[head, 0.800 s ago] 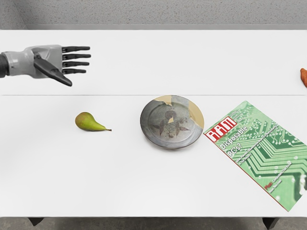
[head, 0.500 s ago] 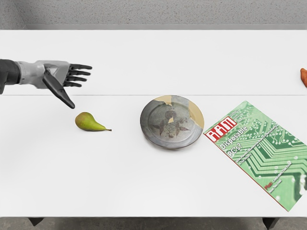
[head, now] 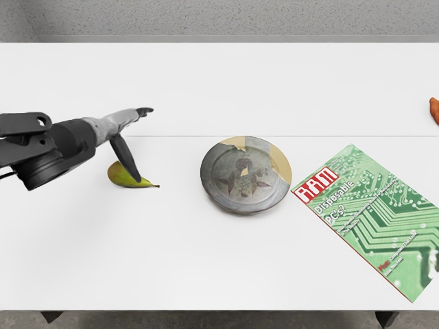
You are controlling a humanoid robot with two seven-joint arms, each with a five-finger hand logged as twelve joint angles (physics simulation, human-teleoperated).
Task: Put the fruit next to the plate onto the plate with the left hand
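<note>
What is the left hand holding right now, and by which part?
Nothing. The left hand is open above the pear, with its fingers straight and its thumb pointing down in front of the pear. The pear lies on the table, left of the plate.

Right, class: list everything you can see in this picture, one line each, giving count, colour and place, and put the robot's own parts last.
table: one, white, fills most of the view.
pear: one, green-yellow, left of the plate, lying on its side with its stem towards the plate, partly hidden behind the thumb.
plate: one, grey with a tan patch, centre of the table, nothing on it.
magazine: one, green with a red title block, right of the plate, lying askew.
orange-red object: one, cut off by the right edge, too little shows to name it.
left hand: one, grey and black, above the pear, fingers straight, thumb pointing down.
</note>
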